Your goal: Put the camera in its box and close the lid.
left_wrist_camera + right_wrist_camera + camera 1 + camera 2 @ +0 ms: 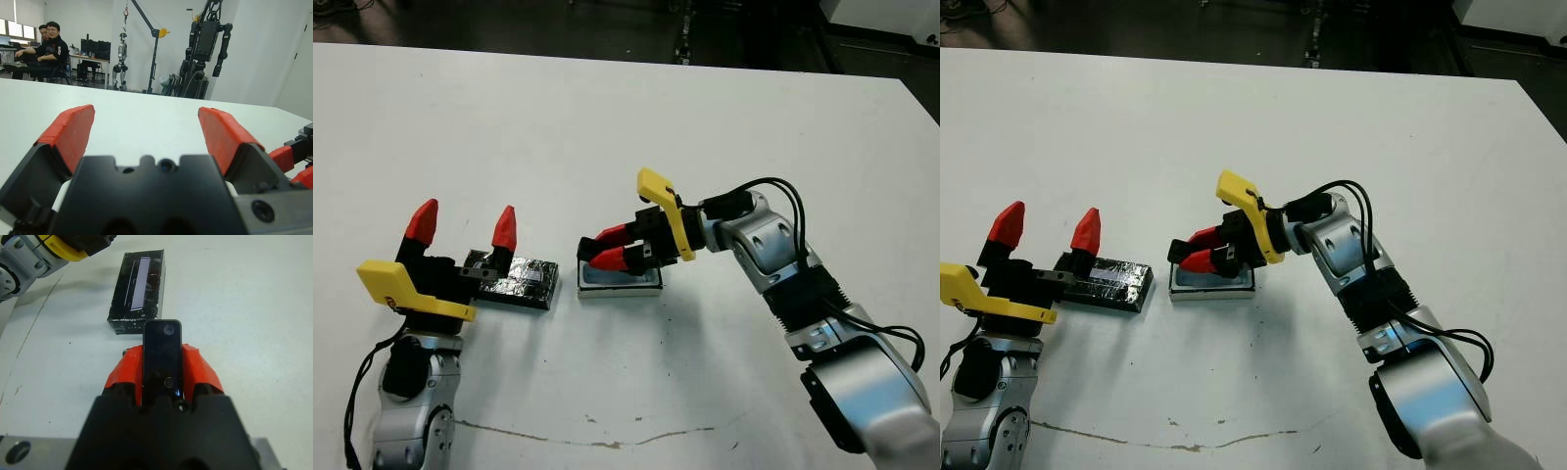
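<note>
Camera (162, 357) — pinched in right hand (603, 247) — over the box (620, 279).

The right gripper (605, 247) covers much of the box (619, 280), hiding part of its inside. The camera (162, 357) runs down between the red fingers (124, 372), its lower end hidden by the black body. The left gripper (462, 228) overlaps the lid (514, 278) at one end.
</note>
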Motion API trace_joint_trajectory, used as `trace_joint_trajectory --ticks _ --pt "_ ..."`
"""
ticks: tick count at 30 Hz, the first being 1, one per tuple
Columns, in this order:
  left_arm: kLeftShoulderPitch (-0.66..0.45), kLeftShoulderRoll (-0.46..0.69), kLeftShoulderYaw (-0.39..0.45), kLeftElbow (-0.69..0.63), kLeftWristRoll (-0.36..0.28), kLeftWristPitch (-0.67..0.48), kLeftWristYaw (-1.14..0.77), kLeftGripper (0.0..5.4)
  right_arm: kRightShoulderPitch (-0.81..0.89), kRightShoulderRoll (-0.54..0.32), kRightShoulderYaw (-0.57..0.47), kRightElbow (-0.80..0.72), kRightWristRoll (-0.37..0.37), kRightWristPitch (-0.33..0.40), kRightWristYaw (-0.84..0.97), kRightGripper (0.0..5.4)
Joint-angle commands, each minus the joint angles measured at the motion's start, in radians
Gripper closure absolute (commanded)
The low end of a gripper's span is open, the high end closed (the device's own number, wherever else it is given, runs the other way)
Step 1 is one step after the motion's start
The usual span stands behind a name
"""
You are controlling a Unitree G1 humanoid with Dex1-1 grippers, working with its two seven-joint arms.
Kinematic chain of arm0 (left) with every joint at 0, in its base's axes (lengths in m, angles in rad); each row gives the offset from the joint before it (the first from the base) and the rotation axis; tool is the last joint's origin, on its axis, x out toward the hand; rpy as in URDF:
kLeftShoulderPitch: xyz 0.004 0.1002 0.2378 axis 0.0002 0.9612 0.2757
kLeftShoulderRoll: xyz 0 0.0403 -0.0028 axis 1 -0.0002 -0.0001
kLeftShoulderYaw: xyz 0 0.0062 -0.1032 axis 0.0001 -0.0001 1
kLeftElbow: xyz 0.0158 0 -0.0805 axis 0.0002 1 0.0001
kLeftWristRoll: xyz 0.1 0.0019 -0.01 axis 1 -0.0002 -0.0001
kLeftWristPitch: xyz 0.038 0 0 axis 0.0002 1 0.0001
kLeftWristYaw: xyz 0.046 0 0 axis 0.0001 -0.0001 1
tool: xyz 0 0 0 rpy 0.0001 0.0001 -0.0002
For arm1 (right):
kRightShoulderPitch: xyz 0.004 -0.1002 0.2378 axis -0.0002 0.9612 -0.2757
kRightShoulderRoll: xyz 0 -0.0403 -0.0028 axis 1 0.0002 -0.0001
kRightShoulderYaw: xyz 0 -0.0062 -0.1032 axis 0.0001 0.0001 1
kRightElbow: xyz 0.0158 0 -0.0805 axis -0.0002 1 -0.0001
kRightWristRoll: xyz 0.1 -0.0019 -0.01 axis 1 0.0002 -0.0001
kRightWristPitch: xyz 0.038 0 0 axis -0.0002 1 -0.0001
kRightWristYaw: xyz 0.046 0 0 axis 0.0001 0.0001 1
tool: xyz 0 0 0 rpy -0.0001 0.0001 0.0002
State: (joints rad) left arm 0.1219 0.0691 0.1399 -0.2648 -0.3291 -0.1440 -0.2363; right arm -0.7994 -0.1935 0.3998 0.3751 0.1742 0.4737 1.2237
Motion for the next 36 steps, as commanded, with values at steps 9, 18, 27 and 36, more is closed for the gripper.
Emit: trace_joint_trajectory --ticks 9,18,27,36 --pt "0.015 -0.001 0.001 0.007 0.001 0.0 0.004 0.0 0.02 -0.025 0.023 -0.011 -0.034 -0.026 0.004 3.74" --pt "0.018 -0.003 -0.002 0.004 0.014 -0.006 0.013 0.0 0.042 -0.044 0.038 -0.029 -0.05 -0.013 0.005 3.74" --pt "0.018 -0.004 -0.001 0.004 0.008 -0.004 0.012 0.0 0.069 -0.064 0.046 -0.016 -0.055 -0.008 0.009 3.74" --pt "0.017 -0.006 -0.002 0.005 0.003 -0.004 0.012 0.0 0.061 -0.085 0.04 -0.001 -0.054 -0.015 0.022 3.74"
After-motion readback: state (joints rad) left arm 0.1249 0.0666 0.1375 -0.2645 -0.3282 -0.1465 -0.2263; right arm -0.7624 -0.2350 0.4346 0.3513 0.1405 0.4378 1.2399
